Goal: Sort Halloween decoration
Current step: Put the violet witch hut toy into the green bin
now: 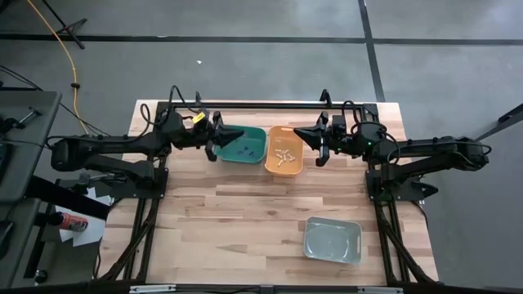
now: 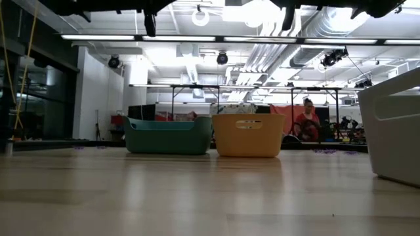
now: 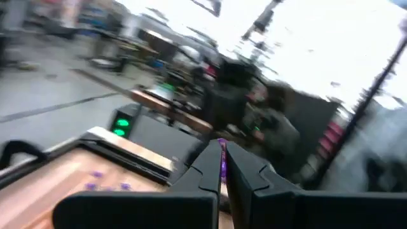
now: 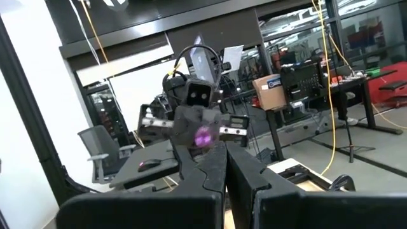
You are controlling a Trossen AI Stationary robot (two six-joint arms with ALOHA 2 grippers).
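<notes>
Left gripper (image 1: 214, 144) hangs at the left rim of the green bin (image 1: 253, 155), just left of centre in the upper half of the high view. In the left wrist view its two fingers (image 3: 206, 172) are pressed nearly together on a small purple trinket (image 3: 222, 160) that shows in the slit between them. The bin lies to the right of this gripper in the high view, so the drop turns on a short carry rightward over the rim; I judge the purple piece belongs there, since dark specks (image 1: 242, 150) already dot that bin's floor.

Right gripper (image 1: 315, 145) hangs at the right rim of the orange bin (image 1: 270, 163), which holds a scatter of whitish pieces (image 1: 283, 158). Its fingers (image 4: 210, 175) also sit close together in the right wrist view, with a purple blur just above the tips; whether that is a held trinket or something beyond, I cannot tell. Each arm is nearer its own bin, the left to green, the right to orange.

A grey bin (image 1: 333, 241) sits alone at lower right, well apart from both arms; nothing can be made out in it. In the left wrist view a few purple bits (image 3: 105, 185) lie on the wooden table (image 1: 229, 229) at lower left, too smeared to identify. From table height, the bin walls hide all contents.
</notes>
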